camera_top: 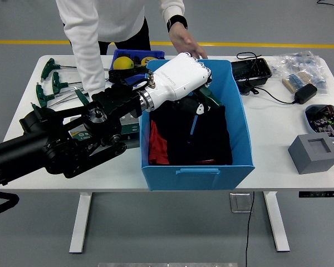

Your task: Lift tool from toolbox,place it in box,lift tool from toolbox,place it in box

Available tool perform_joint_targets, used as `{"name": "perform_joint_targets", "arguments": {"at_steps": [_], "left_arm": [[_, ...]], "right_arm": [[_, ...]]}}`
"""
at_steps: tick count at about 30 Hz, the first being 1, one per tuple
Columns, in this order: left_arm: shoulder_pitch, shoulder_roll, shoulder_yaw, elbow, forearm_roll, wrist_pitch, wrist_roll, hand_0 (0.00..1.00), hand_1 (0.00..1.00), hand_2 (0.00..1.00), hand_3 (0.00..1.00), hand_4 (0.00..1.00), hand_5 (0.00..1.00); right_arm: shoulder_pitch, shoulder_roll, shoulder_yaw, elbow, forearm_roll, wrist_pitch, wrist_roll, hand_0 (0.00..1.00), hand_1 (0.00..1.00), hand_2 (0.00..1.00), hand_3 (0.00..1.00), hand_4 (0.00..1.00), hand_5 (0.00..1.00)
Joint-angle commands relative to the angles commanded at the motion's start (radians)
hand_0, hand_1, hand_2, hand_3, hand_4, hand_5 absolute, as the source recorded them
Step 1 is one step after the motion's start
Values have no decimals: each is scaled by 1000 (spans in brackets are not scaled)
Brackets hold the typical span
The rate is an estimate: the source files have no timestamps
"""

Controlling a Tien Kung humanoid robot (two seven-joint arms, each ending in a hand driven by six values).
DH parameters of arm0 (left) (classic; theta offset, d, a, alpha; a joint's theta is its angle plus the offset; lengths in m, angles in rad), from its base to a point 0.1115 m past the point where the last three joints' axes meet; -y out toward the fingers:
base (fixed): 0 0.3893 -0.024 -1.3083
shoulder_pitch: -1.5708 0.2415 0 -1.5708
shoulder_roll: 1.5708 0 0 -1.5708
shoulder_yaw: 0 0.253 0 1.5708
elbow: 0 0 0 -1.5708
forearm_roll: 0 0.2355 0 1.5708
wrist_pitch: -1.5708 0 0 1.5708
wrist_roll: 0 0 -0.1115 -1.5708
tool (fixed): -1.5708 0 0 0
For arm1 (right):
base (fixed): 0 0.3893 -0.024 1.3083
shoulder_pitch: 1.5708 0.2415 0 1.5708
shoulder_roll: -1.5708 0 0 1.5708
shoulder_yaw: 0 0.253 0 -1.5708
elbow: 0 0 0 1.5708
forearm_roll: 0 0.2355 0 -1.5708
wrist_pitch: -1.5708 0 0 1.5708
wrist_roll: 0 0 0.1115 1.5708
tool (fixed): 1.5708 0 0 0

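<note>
White left hand (181, 80) inside blue box (242, 150), fingers gripping green-handled tool (203, 103)

On the table: one large blue box (195, 167), one small blue bin (122, 54) and one grey block (314, 153). Three green T-handle tools (53, 83) lie at the left end. One robot hand (181, 78) and one person's hand (185, 42) are visible.
</note>
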Motion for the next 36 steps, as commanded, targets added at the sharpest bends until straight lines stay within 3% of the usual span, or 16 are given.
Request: {"name": "perform_joint_targets", "arguments": {"at_steps": [3, 5, 10, 17, 23, 24, 27, 30, 35, 36], "left_arm": [[-7, -9, 19, 17, -8, -14, 1, 204, 45, 82, 99, 563, 543], [-11, -16, 22, 31, -27, -46, -12, 204, 45, 82, 99, 563, 543], [-27, -27, 17, 62, -70, -163, -44, 206, 46, 87, 103, 565, 567], [-53, -23, 11, 55, -112, -342, -60, 210, 56, 90, 106, 568, 579], [-59, -8, -17, 43, -128, -416, -54, 213, 57, 91, 105, 581, 595], [-61, -6, -19, 44, -132, -426, -53, 209, 50, 81, 96, 586, 553], [-66, -4, -23, 49, -148, -446, -56, 209, 50, 81, 96, 586, 553], [-69, -6, -28, 58, -161, -465, -59, 206, 39, 71, 85, 586, 510], [-70, -19, -21, 85, -168, -471, -64, 206, 39, 71, 85, 586, 510], [-69, -22, -19, 89, -168, -470, -65, 227, 74, 105, 124, 596, 548]], "right_arm": [[0, 0, 0, 0, -2, 0, 0, 679, 664, 729, 575, 779, 692], [1, -1, 0, 0, -2, 0, 0, 679, 664, 729, 575, 779, 692], [4, -2, -1, 0, -3, 0, -1, 679, 665, 729, 574, 778, 692], [6, -3, -3, 0, -1, 0, 0, 679, 664, 729, 575, 779, 692], [6, -4, -2, 0, -1, 0, 1, 679, 665, 729, 574, 779, 692], [7, -4, -2, 0, -1, 0, 1, 679, 665, 729, 575, 779, 692], [7, -4, 0, 0, -5, 0, 0, 679, 665, 729, 575, 779, 692], [7, -4, -2, 0, -5, 0, 0, 680, 665, 729, 575, 778, 692], [8, -5, -4, 0, -3, 0, 0, 680, 665, 729, 575, 778, 692], [8, -5, -5, 0, -2, 0, 1, 679, 665, 729, 575, 778, 692]]}}
